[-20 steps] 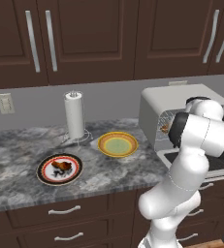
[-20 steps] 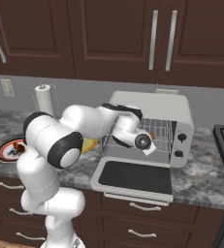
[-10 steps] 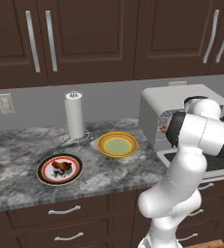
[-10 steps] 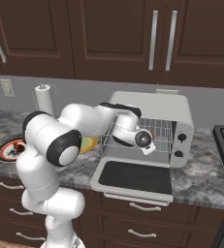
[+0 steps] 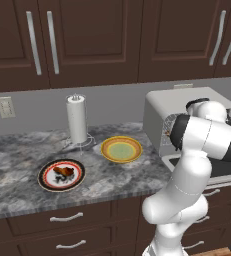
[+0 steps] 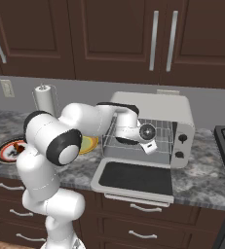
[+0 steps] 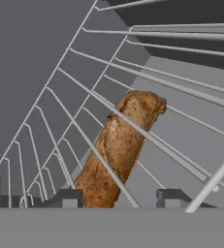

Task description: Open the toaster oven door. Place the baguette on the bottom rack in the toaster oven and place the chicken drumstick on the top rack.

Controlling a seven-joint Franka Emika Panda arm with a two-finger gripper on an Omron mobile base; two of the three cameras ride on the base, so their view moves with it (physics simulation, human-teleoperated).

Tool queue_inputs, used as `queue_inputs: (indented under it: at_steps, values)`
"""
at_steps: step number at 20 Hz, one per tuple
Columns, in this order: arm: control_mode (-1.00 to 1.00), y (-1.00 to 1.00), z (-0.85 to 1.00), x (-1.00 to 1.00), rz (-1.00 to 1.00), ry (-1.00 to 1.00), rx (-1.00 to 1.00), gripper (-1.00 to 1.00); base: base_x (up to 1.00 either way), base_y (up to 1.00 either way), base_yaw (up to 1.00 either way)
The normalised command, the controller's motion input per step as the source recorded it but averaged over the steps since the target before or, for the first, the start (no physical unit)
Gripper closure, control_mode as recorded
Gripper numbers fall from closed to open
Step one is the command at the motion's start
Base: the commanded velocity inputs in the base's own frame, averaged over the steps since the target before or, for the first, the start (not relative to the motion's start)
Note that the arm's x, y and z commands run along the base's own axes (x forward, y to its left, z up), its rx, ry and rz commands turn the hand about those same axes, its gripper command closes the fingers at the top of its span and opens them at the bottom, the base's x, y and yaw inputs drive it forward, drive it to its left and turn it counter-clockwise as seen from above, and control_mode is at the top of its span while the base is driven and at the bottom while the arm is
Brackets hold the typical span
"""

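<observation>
1 baguette (image 7: 117, 150) – 1 chicken drumstick (image 5: 63, 173)

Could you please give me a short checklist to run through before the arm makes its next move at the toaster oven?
1. Toaster oven door fully down: ok.
2. Baguette inside the toaster oven, lying among the rack wires: ok; which rack it rests on: cannot tell.
3. Hand let go of the baguette: cannot tell; the loaf sits between the fingertips.
4. Chicken drumstick waiting on its red-rimmed plate: ok.
5. Yellow plate bare, baguette taken: ok.
</observation>
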Motion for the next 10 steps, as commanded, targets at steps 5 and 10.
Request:
queue_inputs:
  at_steps: [5, 10]
  values:
    - [-1.00, -0.02, -0.67, 0.00, 0.07, 0.14, 0.08, 1.00, 0.00, 0.00, 0.00]
    - [-1.00, -0.15, -0.75, -0.04, 0.10, 0.08, 0.11, 1.00, 0.00, 0.00, 0.00]
